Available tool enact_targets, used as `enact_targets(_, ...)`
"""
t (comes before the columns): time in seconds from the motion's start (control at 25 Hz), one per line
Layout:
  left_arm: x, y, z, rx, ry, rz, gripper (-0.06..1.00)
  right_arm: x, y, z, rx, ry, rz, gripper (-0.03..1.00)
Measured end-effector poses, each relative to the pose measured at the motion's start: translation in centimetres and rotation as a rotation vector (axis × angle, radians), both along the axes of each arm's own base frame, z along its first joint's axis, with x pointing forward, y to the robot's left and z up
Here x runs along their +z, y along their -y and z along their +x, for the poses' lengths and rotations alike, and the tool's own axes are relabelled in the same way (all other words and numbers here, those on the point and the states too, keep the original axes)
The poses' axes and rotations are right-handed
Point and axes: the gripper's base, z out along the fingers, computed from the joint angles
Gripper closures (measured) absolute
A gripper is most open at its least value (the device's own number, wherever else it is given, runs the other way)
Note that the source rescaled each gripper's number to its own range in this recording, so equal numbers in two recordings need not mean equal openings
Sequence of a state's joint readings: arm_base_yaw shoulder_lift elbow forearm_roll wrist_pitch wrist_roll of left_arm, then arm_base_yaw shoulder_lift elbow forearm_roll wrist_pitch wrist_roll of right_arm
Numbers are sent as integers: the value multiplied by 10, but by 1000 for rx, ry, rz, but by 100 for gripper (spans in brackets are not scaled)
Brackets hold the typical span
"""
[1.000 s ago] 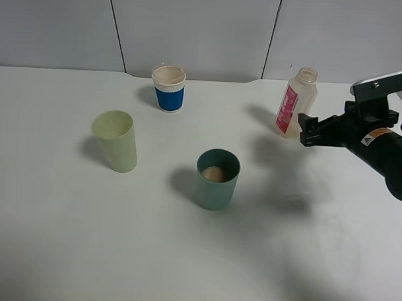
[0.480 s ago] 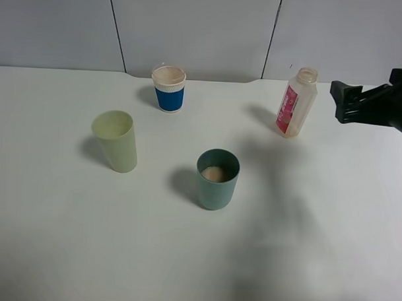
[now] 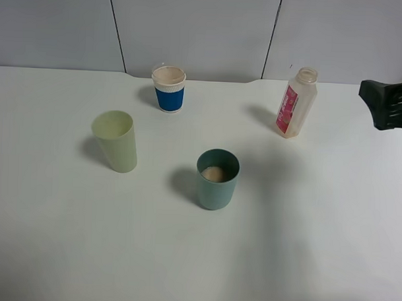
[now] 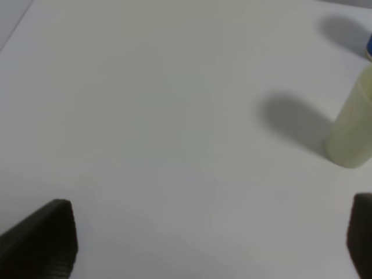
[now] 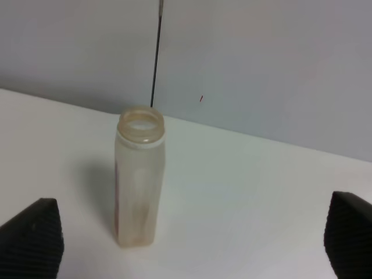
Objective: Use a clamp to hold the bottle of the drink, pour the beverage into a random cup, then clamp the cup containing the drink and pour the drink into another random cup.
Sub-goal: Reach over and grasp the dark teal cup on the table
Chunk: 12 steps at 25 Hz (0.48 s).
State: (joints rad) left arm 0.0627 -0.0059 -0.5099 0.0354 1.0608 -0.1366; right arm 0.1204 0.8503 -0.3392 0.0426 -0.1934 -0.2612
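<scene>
Around the teal cup [image 3: 218, 179], my marker throughout, the white table [image 3: 316, 260] carries everything. Far to that cup's right and beyond it hangs the right gripper [image 3: 375, 105], jaws spread and empty. The left gripper [image 4: 200, 244] (seen only from its own wrist) is likewise agape, holding nothing. Behind and right of the cup the bottle [image 3: 297, 103] stands upright, apparently nearly drained. The pale green cup [image 3: 115, 141], to its left, looks empty. Beige beverage [image 3: 215, 173] lies in the teal cup, so the first pour seems done. Clamping that cup and pouring into the pale green one is left.
</scene>
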Motion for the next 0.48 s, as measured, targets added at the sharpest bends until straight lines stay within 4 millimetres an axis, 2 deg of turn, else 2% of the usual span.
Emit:
enact_targets(0.12, 0, 0, 0, 0, 0, 0, 15, 12, 1, -11, 5, -37, 1, 15)
enact_targets(0.24, 0, 0, 0, 0, 0, 0, 15, 25, 1, -18, -1, -62, 37, 7)
enact_targets(0.32, 0, 0, 0, 0, 0, 0, 15, 30, 2, -23, -7, -86, 41, 1)
enact_targets(0.48, 0, 0, 0, 0, 0, 0, 15, 32, 4, -32, -19, -131, 38, -2)
